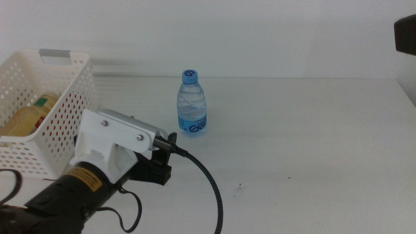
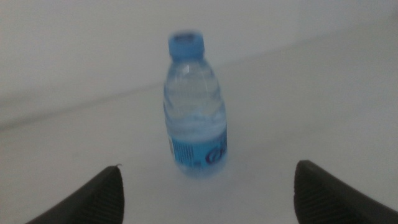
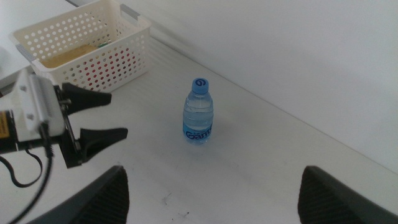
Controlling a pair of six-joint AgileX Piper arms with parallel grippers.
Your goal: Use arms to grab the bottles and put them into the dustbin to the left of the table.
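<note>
A small clear water bottle [image 1: 192, 104] with a blue cap stands upright on the white table [image 1: 305, 143]. My left gripper [image 2: 208, 167] is open and points at the bottle [image 2: 194, 112] from a short way off, touching nothing. The right wrist view shows this left gripper [image 3: 118, 114] between the dustbin and the bottle [image 3: 198, 118]. My right gripper [image 3: 214, 177] is open and empty, high above the table. The white perforated dustbin [image 1: 71, 84] at the left holds a yellow tea bottle [image 1: 26, 120]. Something red [image 3: 93, 71] shows through its holes.
The left arm's white camera mount [image 1: 114, 140] and black cable [image 1: 211, 188] lie over the front left of the table. A dark part of the right arm [image 1: 406, 32] shows at the top right. A wall runs behind the table.
</note>
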